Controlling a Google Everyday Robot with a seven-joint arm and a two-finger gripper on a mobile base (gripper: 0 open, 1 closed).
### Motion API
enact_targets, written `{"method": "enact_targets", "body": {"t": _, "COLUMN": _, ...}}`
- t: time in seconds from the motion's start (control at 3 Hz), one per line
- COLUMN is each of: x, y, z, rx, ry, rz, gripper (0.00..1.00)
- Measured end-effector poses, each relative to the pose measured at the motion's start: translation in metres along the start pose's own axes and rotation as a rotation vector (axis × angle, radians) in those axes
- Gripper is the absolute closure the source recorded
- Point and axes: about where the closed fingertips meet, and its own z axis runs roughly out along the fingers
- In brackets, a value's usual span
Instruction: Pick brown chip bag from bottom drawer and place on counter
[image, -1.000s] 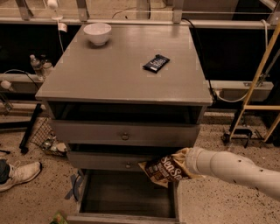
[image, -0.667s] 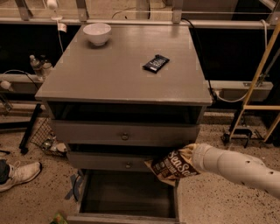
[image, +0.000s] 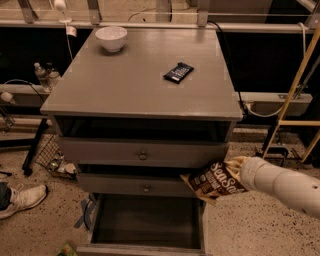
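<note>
My gripper (image: 240, 169) sat right of the cabinet (image: 100, 150), jaws pinching the brown chip bag (image: 214, 181) | bag hung over the open bottom drawer's (image: 145, 222) right edge | counter (image: 125, 87) carried white bowl (image: 111, 38), black wrapper (image: 178, 72)

At right, gripper (image: 238, 168) with brown chip bag (image: 214, 183) above open bottom drawer (image: 145, 221)

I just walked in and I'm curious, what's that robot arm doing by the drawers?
The robot's gripper, at the right of the cabinet front, holds the brown chip bag in the air, jaws shut on it. The bag is outside the open bottom drawer, up by the right end of the middle drawer. It is not yet on the counter, where a white bowl and a black wrapper lie.
</note>
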Motion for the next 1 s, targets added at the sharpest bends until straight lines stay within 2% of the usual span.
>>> {"method": "enact_targets", "body": {"t": 0.33, "x": 0.003, "y": -0.025, "z": -0.014, "rx": 0.050, "ry": 0.011, "rz": -0.024, "gripper": 1.00}}
{"method": "enact_targets", "body": {"t": 0.67, "x": -0.009, "y": -0.053, "z": -0.035, "rx": 0.105, "ry": 0.029, "rz": -0.097, "gripper": 1.00}}
{"method": "enact_targets", "body": {"t": 1.0, "x": -0.009, "y": -0.053, "z": -0.035, "rx": 0.105, "ry": 0.029, "rz": -0.097, "gripper": 1.00}}
